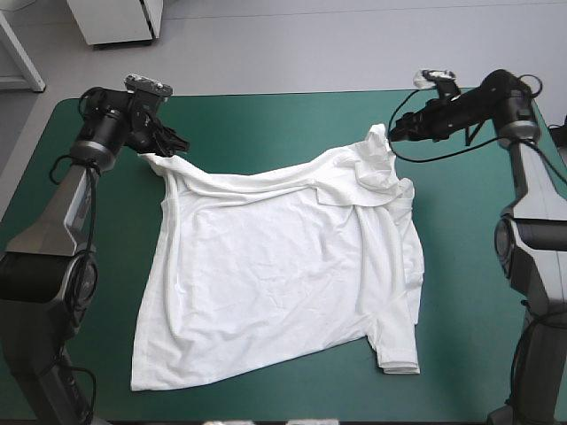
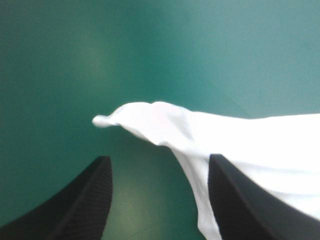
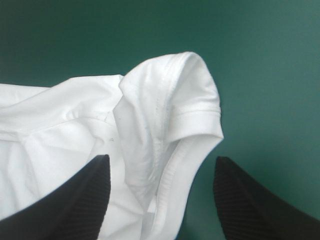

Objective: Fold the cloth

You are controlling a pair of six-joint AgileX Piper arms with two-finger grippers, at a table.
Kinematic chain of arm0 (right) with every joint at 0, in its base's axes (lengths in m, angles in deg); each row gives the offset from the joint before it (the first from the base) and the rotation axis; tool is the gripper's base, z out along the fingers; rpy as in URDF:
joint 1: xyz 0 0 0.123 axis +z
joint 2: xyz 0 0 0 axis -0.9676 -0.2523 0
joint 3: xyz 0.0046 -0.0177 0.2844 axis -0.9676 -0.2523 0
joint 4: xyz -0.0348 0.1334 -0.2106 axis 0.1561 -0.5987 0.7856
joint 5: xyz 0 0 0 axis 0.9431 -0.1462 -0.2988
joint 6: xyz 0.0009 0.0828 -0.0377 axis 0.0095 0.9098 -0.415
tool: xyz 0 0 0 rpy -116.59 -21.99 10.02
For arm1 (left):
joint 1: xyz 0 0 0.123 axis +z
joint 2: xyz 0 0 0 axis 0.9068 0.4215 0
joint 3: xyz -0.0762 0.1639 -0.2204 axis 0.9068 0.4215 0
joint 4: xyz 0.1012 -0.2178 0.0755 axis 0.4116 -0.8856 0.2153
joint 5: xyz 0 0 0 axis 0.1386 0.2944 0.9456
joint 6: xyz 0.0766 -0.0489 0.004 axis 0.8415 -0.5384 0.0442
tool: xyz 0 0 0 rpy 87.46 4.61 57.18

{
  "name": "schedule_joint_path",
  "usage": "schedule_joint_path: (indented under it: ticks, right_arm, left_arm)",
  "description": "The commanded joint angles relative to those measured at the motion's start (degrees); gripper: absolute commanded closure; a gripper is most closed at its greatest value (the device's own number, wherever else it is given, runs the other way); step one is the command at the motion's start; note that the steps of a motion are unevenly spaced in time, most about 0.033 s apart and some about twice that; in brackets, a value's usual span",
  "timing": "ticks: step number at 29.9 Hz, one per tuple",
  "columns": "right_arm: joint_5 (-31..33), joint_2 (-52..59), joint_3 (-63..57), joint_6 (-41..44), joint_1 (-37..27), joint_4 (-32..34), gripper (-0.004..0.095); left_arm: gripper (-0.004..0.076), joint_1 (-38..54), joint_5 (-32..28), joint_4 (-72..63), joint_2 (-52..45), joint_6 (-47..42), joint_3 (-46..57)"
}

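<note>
One white T-shirt (image 1: 266,274) lies mostly flat and creased on the teal-green worktop (image 1: 266,115). High view puts left gripper (image 1: 180,142) at its 10 o'clock corner, right gripper (image 1: 396,133) at 1 o'clock. Only wrist views show both pairs of black fingers (image 3: 75,200) spread apart, gripping nothing: left has a limp pointed corner (image 2: 125,114) ahead, right a stitched, doubled-over sleeve hem (image 3: 195,115).

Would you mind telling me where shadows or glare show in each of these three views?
High view: uneven light, with a soft shadow around the left arm on the teal-green cover. Left wrist view: a pale sheen on the bare cover beyond the T-shirt's tip. Right wrist view: no glare; shadow sits inside the fold of the sleeve.
</note>
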Motion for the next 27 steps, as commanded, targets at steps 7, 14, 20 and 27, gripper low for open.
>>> schedule_joint_path:
  ticks: [7,14,20,27]
  right_arm:
    - [2.3,23.8,-19.8,0.5,-2.3,0.0,0.0327]
    - [1.0,39.1,-43.2,1.7,6.4,13.3,0.0327]
    - [1.7,42.7,-54.0,8.8,15.6,25.5,0.0327]
    - [0.2,42.2,-59.7,9.2,16.7,29.1,0.0325]
  left_arm:
    - [0.0293,0.1,3.8,-1.3,-23.5,2.6,2.0]
    - [0.0293,0.1,2.8,-1.3,-38.1,2.7,11.7]
    - [0.0293,-0.4,1.9,-2.1,-45.7,2.7,18.1]
    - [0.0293,-6.3,2.9,-2.3,-47.7,2.7,19.1]
